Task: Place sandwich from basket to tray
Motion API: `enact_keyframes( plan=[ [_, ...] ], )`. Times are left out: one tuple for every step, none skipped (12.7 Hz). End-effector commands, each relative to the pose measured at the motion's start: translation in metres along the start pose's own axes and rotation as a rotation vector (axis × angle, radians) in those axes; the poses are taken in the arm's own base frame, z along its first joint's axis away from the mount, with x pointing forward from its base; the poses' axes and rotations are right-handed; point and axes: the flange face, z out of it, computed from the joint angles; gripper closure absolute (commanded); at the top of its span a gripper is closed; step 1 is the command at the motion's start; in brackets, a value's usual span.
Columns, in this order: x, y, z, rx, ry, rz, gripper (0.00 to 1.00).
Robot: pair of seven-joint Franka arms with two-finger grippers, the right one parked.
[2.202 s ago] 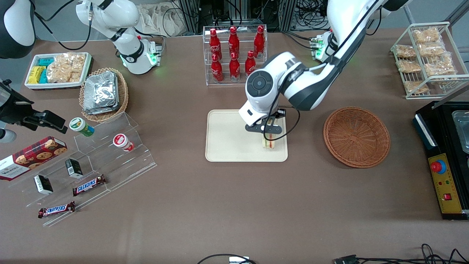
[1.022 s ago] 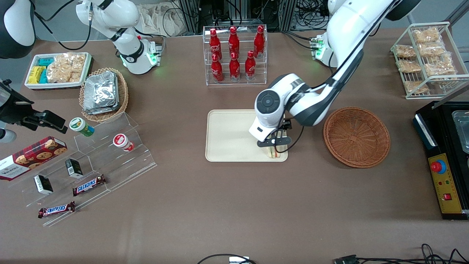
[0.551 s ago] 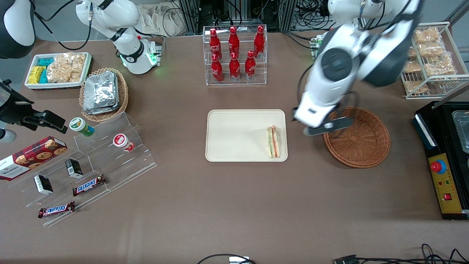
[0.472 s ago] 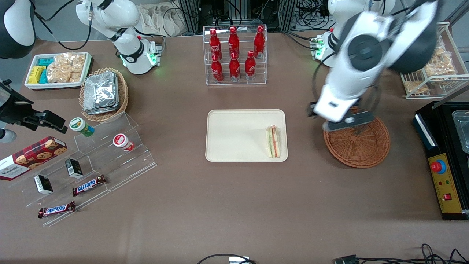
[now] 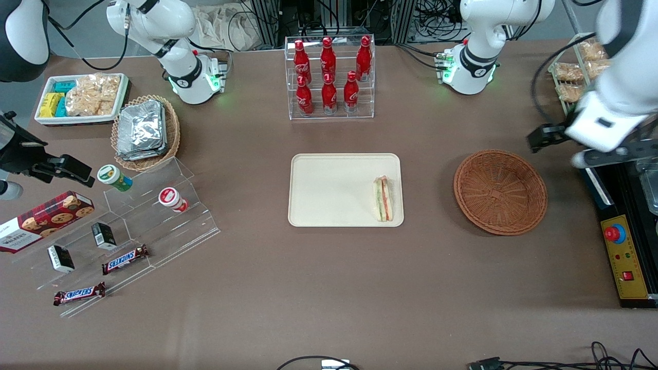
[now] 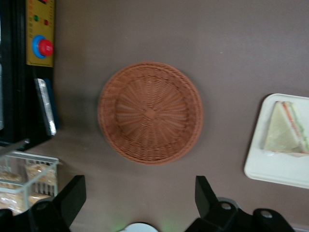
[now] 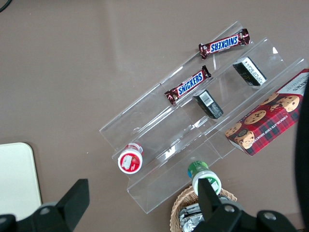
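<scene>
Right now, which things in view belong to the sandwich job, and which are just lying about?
Job:
- sandwich, lying on the tray
- basket, nothing in it
- gripper, jaws open, raised toward the working arm's end of the table

Lying about:
- cola bottles
- Snickers bars
- cookie box
- foil packets

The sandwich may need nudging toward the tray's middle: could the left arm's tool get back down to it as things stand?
Probably yes. The sandwich lies uncovered at the tray's edge nearest the empty basket; the open tool hangs above the table's working-arm end, with nothing standing between.
</scene>
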Motion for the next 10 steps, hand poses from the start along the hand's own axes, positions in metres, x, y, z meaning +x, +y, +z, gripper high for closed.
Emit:
enact_keyframes(
  plan=[
    [-0.026, -0.024, 0.006, -0.051, 0.008, 0.007, 0.0],
    [-0.036, -0.027, 0.007, -0.059, 0.03, 0.006, 0.0],
    [-0.035, -0.038, 0.008, -0.068, 0.03, -0.012, 0.0],
    [-0.032, -0.044, 0.004, -0.074, 0.034, -0.023, 0.0],
    [-0.027, -0.052, 0.003, -0.089, 0.03, -0.038, 0.0],
    [-0.026, -0.052, 0.0, -0.095, 0.034, -0.037, 0.0],
    [-0.026, -0.052, -0.004, -0.095, 0.04, -0.036, 0.0],
    [-0.028, -0.05, -0.008, -0.096, 0.037, -0.034, 0.0],
    [-0.028, -0.05, -0.011, -0.099, 0.041, -0.035, 0.0],
    [-0.028, -0.051, -0.012, -0.096, 0.043, -0.031, 0.0]
  ],
)
